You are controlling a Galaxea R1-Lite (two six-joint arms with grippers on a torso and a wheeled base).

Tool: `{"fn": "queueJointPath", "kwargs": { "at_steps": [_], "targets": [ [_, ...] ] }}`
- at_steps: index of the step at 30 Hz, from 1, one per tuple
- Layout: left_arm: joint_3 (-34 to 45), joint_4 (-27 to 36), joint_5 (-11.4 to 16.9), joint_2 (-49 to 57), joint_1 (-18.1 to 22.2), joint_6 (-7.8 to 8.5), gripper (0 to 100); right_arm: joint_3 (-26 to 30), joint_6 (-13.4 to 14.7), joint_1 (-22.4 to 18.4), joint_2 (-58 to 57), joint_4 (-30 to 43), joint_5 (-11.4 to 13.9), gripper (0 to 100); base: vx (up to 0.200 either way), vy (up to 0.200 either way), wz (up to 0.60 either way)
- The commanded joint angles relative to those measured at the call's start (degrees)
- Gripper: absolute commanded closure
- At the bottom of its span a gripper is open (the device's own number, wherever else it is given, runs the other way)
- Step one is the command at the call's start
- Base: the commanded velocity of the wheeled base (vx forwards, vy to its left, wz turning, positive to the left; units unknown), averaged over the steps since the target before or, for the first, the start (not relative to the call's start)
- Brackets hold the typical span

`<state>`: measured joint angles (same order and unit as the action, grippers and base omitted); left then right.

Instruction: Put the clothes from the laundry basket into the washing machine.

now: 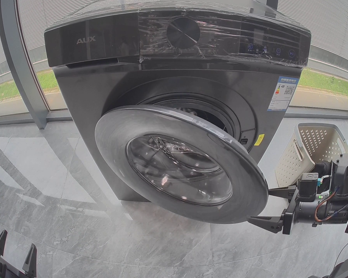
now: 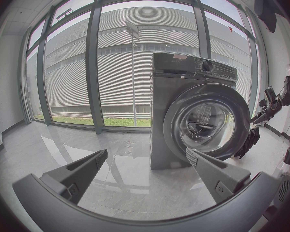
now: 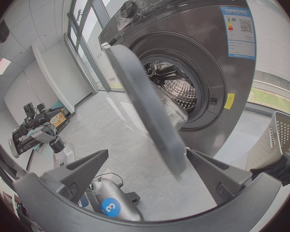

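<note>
Right gripper (image 1: 261,206) wide beside the door (image 1: 181,166). We judge the cloth (image 3: 282,171) at the basket (image 1: 297,155) limp; pinch a fold.

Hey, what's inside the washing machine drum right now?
Past the open door, the drum shows bare ribbed metal, with nothing lying in the visible part. The door hides part of the drum, so that part cannot be checked.
</note>
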<state>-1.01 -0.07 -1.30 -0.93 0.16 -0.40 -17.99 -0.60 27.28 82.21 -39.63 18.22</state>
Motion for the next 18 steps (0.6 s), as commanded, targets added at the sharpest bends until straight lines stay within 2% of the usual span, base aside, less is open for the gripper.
{"fn": "queueJointPath", "kwargs": {
  "at_steps": [1, 3, 10, 13, 16, 18],
  "targets": [
    [0.92, -0.01, -0.01, 0.84, 0.02, 0.05, 0, 1.82, 0.77, 1.11, -3.02, -0.01, -0.03, 0, 0.0, 0.0, 0.0],
    [0.92, -0.01, -0.01, 0.84, 0.02, 0.05, 0, 1.29, 1.74, 0.58, -2.85, -0.18, -0.3, 0, 0.0, 0.0, 0.0],
    [0.92, -0.01, -0.01, 0.84, 0.02, -0.04, 0, -1.17, 1.74, 0.67, 0.23, -0.18, -0.38, 0, 0.0, 0.0, 0.0],
    [0.92, -0.01, -0.01, 0.84, 0.02, -0.04, 0, -1.34, 1.65, 1.11, 1.19, -0.18, -0.56, 0, -0.2, 0.0, 0.0],
    [0.92, -0.01, -0.01, 0.84, 0.02, -0.04, 0, -1.34, 1.74, 3.22, 2.34, -0.18, -0.73, 0, -0.2, 0.0, 0.0],
    [0.92, -0.01, -0.01, 0.84, 0.02, 0.05, 0, -1.25, 1.83, 3.57, 2.34, -0.18, -0.73, 0, 0.0, 0.0, 0.0]
  ]
}}
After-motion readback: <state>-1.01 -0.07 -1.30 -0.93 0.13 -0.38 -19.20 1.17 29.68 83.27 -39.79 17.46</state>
